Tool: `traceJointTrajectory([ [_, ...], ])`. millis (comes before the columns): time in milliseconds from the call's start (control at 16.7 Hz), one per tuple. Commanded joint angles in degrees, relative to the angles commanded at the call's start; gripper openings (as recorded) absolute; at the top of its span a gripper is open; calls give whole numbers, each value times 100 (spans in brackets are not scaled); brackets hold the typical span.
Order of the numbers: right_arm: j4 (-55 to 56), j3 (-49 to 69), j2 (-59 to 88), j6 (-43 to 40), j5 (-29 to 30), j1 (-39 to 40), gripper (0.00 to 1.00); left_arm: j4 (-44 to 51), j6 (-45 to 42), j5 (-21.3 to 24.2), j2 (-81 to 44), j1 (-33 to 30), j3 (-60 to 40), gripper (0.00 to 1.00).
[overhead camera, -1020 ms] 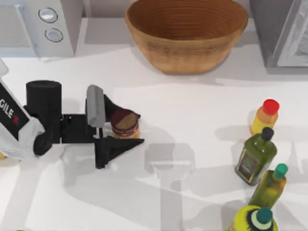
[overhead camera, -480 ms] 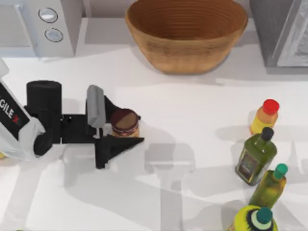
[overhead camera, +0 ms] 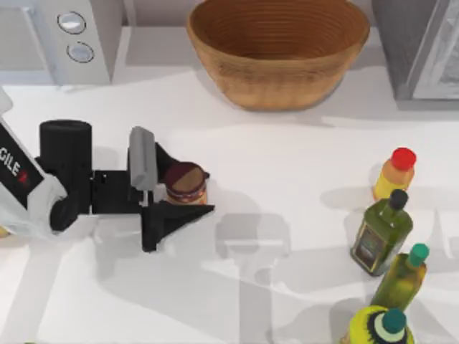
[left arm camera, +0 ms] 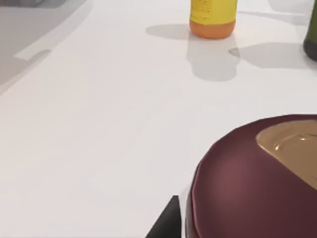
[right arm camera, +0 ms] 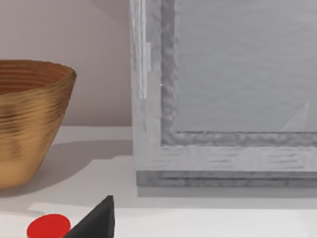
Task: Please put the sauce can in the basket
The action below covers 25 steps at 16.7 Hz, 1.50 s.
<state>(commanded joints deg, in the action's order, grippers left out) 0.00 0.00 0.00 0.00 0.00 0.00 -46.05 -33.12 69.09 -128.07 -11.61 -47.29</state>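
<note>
Sauce can [overhead camera: 186,183] upright between left gripper [overhead camera: 181,185] fingers — jaws closed on its sides, can gripped. Basket [overhead camera: 278,51] well beyond fingertips.

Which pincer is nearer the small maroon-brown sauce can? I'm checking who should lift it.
Left. The left pincer has its fingers on either side of the small maroon-brown sauce can. The right pincer is across the table, by the red-capped yellow bottle.

White letters "GILE" plus red mark on white-and-black left arm casing [overhead camera: 16,168], left edge of top view; nothing else legible.
</note>
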Motion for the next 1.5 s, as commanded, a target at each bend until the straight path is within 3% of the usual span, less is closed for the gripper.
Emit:
traceJointTrajectory([
  [360,0,0,0,0,0,0,100,1626,-1154,153,442,331,120,0],
  [1140,0,0,0,0,0,0,100,7881,-5479,775,2806,1703,433,0],
  [1500,0,0,0,0,0,0,100,8772,-6154,946,3289,1964,488,0],
])
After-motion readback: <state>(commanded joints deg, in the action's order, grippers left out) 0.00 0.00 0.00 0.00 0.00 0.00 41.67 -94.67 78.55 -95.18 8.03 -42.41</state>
